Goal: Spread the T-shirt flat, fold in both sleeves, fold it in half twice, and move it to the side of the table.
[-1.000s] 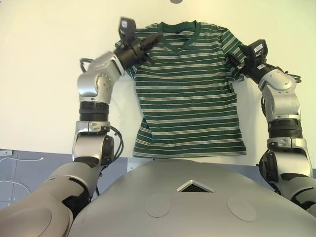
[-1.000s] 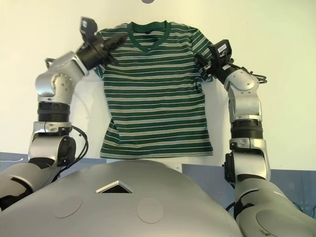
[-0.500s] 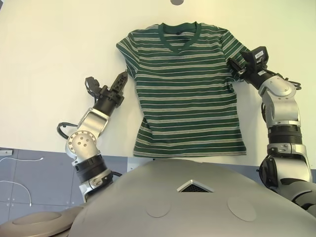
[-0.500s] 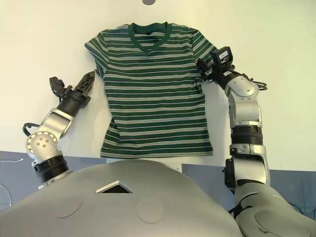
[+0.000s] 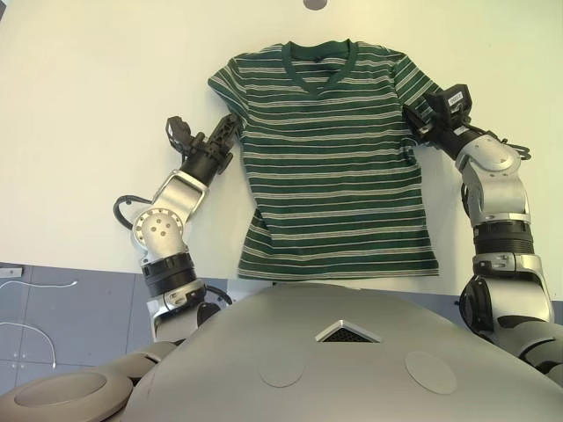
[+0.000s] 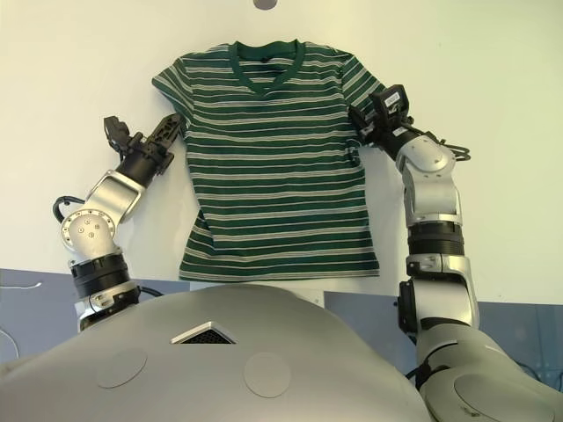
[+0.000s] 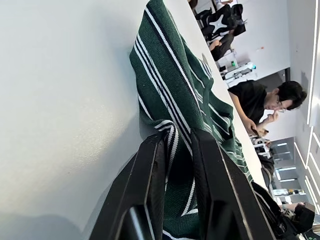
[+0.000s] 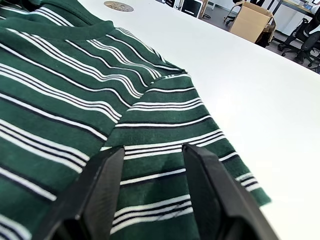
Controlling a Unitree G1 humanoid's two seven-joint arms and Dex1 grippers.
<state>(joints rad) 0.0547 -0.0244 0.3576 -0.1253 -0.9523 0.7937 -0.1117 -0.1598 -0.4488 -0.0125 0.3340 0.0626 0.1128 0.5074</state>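
Observation:
A green T-shirt with thin white stripes lies flat on the white table, collar at the far side, both short sleeves spread out. My left gripper is at the lower hem of the shirt's left sleeve, close to the armpit. Its fingers stand a narrow gap apart, with the hem's edge between the tips. My right gripper rests on the right sleeve, partly open, with its fingers apart over the striped cloth.
A small round disc is set in the table beyond the collar. Bare tabletop stretches to both sides of the shirt. Grey floor with thin cables shows past the table's near left edge. A cardboard box stands beyond the table.
The left arm left the shirt's shoulder, swung out to the left and low, then came back to the sleeve hem. The left sleeve now lies spread. The right gripper barely shifted.

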